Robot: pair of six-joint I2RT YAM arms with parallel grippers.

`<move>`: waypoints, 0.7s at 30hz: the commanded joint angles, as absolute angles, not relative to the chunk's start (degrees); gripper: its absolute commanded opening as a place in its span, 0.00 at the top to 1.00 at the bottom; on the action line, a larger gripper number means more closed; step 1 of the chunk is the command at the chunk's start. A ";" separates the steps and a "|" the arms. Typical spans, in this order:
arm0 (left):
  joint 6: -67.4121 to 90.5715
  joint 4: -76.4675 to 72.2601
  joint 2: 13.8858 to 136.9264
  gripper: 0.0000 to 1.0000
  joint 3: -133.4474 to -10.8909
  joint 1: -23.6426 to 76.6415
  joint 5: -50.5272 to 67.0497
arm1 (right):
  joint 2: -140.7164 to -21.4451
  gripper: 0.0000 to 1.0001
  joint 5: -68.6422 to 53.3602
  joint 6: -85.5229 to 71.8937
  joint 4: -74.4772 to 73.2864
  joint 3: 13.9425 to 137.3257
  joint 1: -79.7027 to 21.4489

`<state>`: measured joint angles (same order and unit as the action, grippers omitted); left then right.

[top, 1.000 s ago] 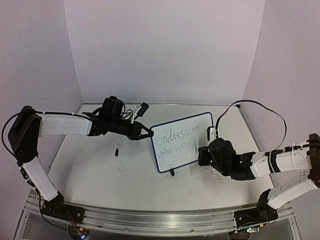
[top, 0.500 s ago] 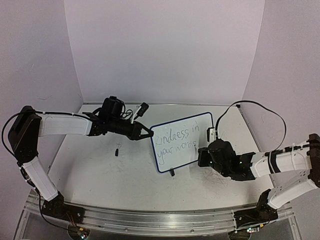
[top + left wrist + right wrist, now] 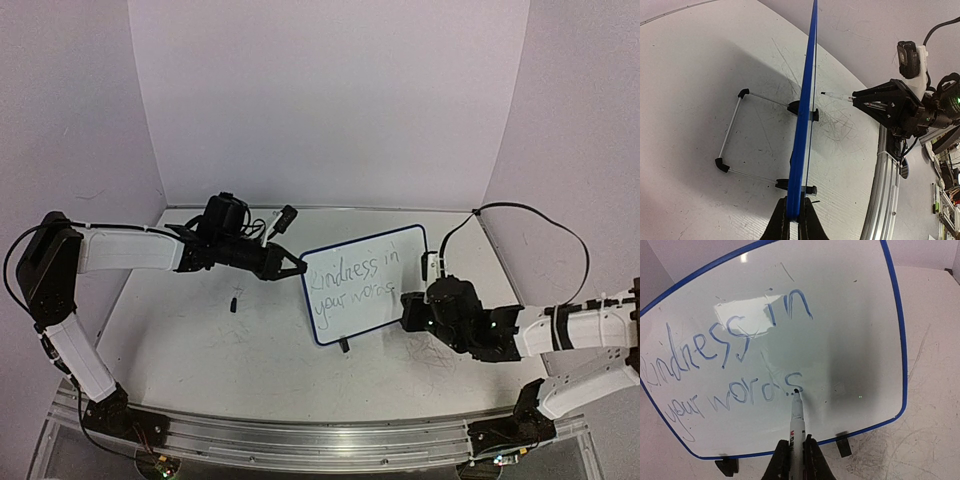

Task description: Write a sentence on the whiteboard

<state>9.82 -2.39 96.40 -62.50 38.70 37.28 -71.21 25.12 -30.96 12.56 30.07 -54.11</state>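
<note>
At the bottom centre of the right wrist view, the right fingers [image 3: 781, 462] are clamping closed on the barrel of a marker [image 3: 798, 422], which is pointing up the frame. Its dark tip is sitting at the last letter of the sentence [image 3: 725, 347], "Kindness in your words". The sentence is running in two lines of thin blue-grey handwriting across the left and middle of the whiteboard [image 3: 860, 330]. Whether the tip is touching the surface cannot be told; in the left wrist view it is showing just beside the board face.

At the bottom centre of the left wrist view, the left fingers [image 3: 777, 226] are pinching closed on the board's blue frame, which is showing edge-on and running up the frame. Two black clip feet [image 3: 796, 106] are carrying the board on the worktop [image 3: 700, 60], and a thin wire brace [image 3: 731, 127] is lying out to their left.

In the top view, the whiteboard is standing at the centre of the frame between the two arms, its written face turning toward the lower right. A small dark object [image 3: 235, 301] is lying on the worktop left of the board.
</note>
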 commanded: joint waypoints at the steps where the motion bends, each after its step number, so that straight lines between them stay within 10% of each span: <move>1: 5.98 0.61 95.83 1.00 -61.70 39.02 34.39 | -69.36 1.00 25.62 -30.75 11.78 29.96 -53.25; 21: 5.89 0.62 95.46 1.00 -61.72 39.11 34.29 | -74.92 1.00 27.50 -28.42 15.86 32.31 -51.72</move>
